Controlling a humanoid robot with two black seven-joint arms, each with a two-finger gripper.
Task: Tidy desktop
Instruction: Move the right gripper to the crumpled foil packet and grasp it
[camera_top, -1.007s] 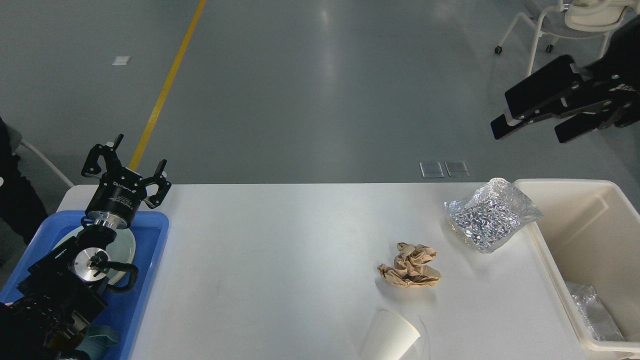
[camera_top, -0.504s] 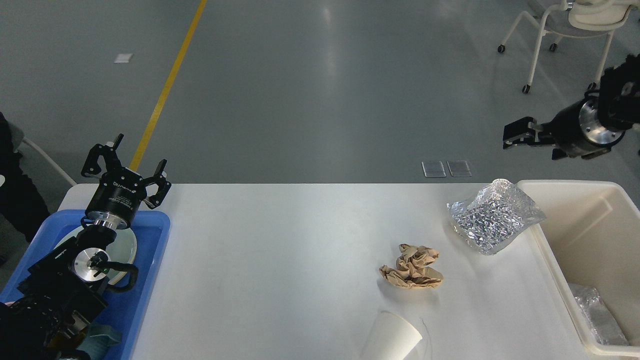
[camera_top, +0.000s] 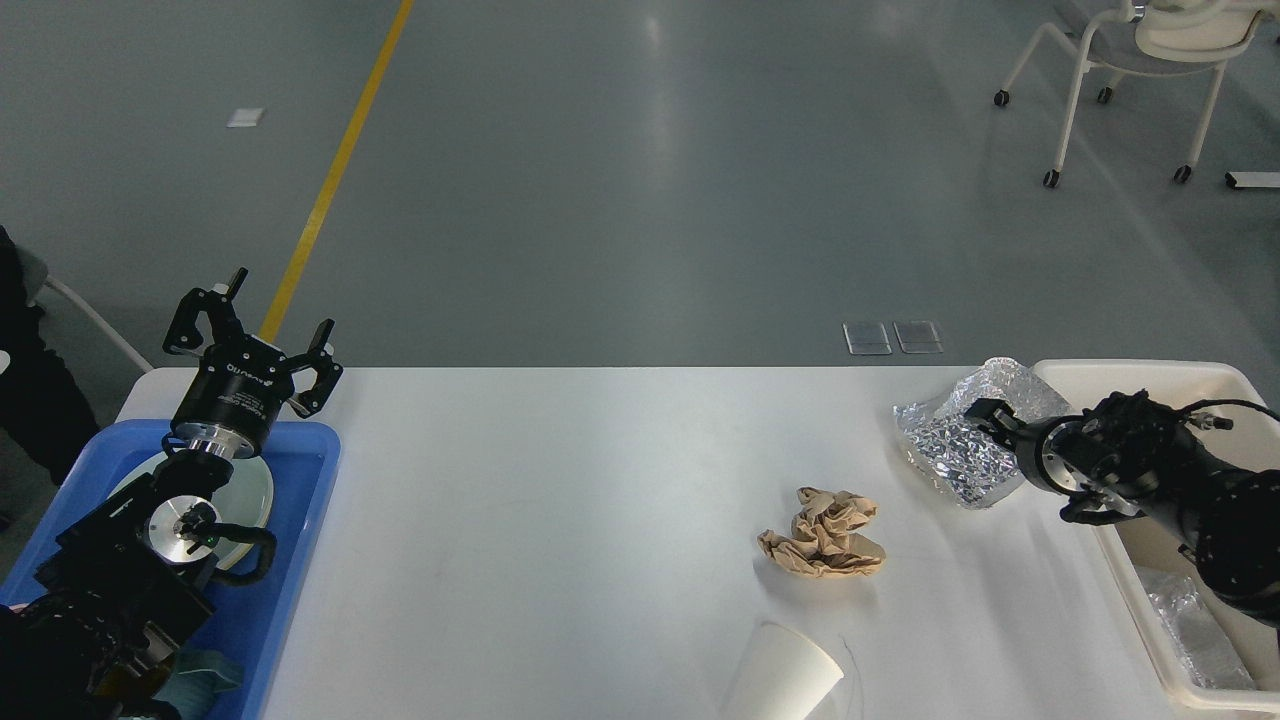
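lab hall: yellow floor line

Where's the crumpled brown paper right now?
In the head view, the crumpled brown paper lies on the desktop, right of centre, between the silver foil bag and the tipped white paper cup.

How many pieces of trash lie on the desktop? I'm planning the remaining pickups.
3: a silver foil bag at the far right beside the cream bin, under the right pincer; crumpled brown paper at centre-right; a white paper cup at the near edge, cut off.
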